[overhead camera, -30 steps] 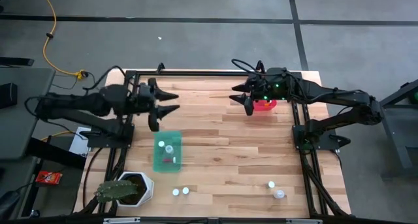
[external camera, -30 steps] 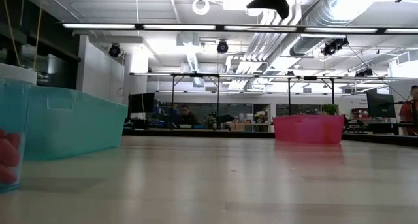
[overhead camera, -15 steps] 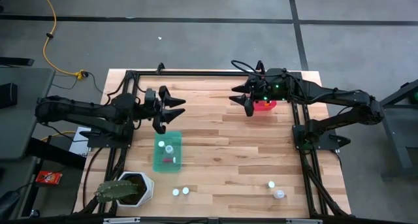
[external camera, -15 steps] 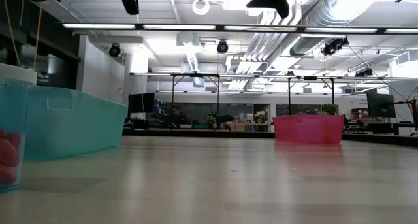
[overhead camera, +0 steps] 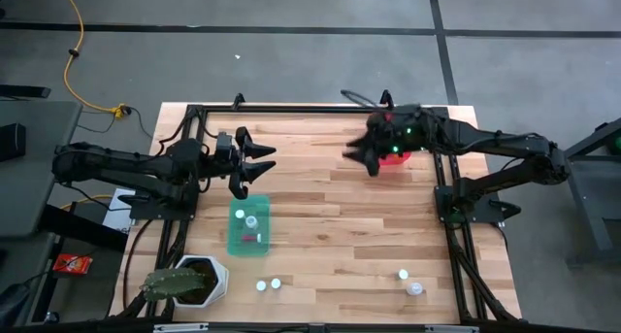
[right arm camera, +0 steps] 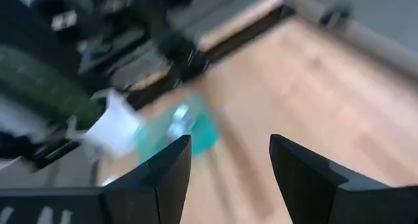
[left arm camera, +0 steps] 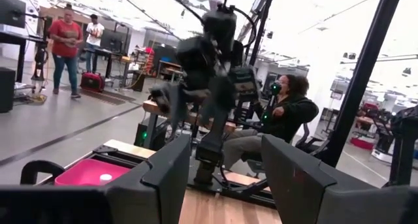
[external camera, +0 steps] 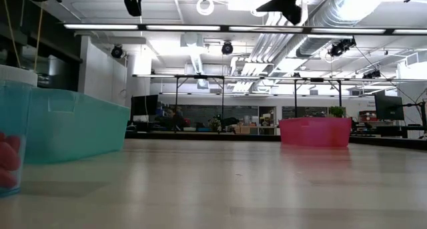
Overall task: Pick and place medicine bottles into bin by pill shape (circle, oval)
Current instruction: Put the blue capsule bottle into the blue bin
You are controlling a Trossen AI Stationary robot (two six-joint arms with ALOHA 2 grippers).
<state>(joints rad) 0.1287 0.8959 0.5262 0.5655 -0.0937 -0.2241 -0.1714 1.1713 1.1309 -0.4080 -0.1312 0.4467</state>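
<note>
Two small white-capped medicine bottles (overhead camera: 268, 284) stand near the table's near edge, left of the middle, and two more (overhead camera: 408, 281) stand at the near right. More than one bottle (overhead camera: 251, 220) sits in the teal bin (overhead camera: 249, 244). A pink bin (overhead camera: 396, 159) stands at the far right, partly under the right arm. My left gripper (overhead camera: 262, 161) hangs open above the table, just beyond the teal bin. My right gripper (overhead camera: 354, 150) hangs open in the air next to the pink bin. Nothing is between either pair of fingers (left arm camera: 163, 165) (right arm camera: 166, 162).
A white hexagonal pot with a green plant (overhead camera: 199, 280) stands at the near left corner. A black frame (overhead camera: 291, 108) runs along the table's far, left and right edges. In the low view a bottle with red pills (external camera: 10, 155) stands close at the left. People show beyond the table.
My left gripper has come down and tipped up to about level, shifting a little toward the table's right edge, then kept still. My right gripper has rolled about its own line, staying next to the pink bin. Both stay open; no bottle has moved.
</note>
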